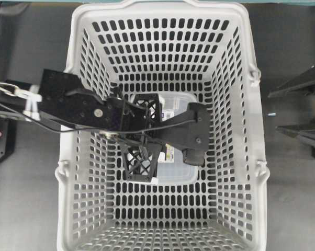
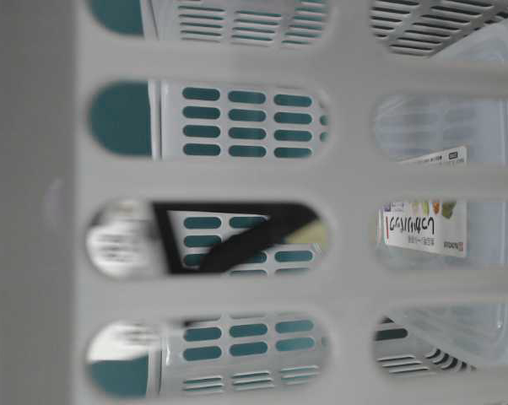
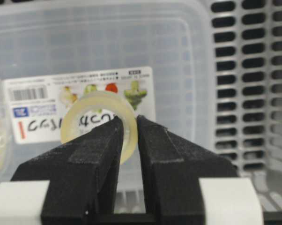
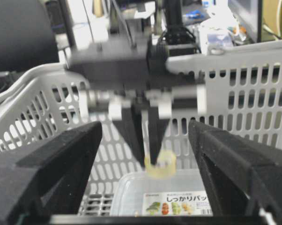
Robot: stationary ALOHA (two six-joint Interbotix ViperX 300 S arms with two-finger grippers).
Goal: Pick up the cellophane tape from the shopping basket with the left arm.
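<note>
My left gripper (image 3: 129, 119) is down inside the light grey shopping basket (image 1: 251, 157) and is shut on the cellophane tape (image 3: 100, 97). The tape is a small pale yellowish translucent roll. One finger is through its hole and the other is outside, so they pinch its wall. The right wrist view shows the tape (image 4: 160, 165) hanging from the left fingertips (image 4: 148, 159) close over the far end of the clear box. I cannot tell whether it touches the box. My right gripper (image 4: 145, 126) is wide open and empty, outside the basket at the right (image 1: 275, 111).
A large clear rectangular box with a printed label (image 1: 178, 167) lies on the basket floor under the left gripper. It also shows in the left wrist view (image 3: 178, 56). The slotted basket walls (image 3: 253, 93) enclose the gripper on all sides.
</note>
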